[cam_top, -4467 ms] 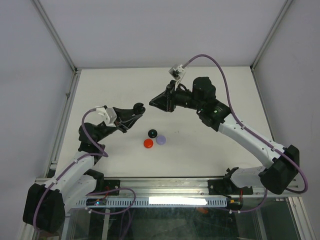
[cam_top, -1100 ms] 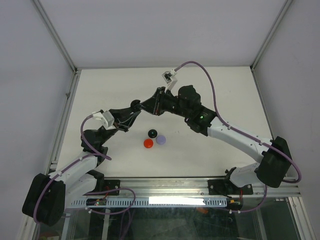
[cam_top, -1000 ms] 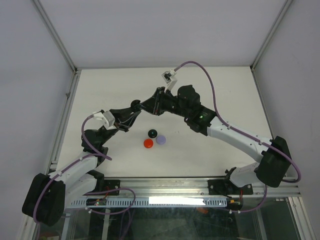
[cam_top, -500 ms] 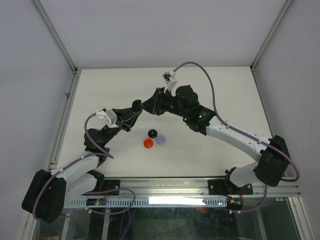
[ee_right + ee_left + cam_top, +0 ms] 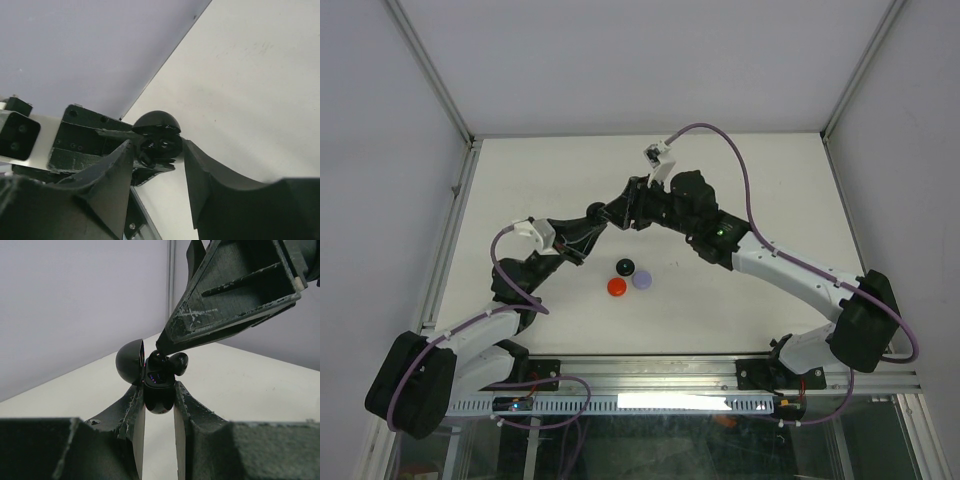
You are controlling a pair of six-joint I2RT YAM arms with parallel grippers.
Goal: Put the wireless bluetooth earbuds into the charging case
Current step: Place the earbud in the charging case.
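I am letting a black earbud go into the open case, held in mid-air left of centre in the top view.
My left gripper [image 5: 588, 218] is pinching the glossy black charging case [image 5: 159, 390] above the table [image 5: 520, 170], its lid tipped back. The earbud [image 5: 173, 363] is sitting at the case mouth and, I judge, is not fully seated. My right gripper [image 5: 157, 145], pressed together a second ago, is spreading around it, so the bud is being released.

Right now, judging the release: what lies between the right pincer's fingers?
The open black charging case, held by the left pincer, per the right wrist view.
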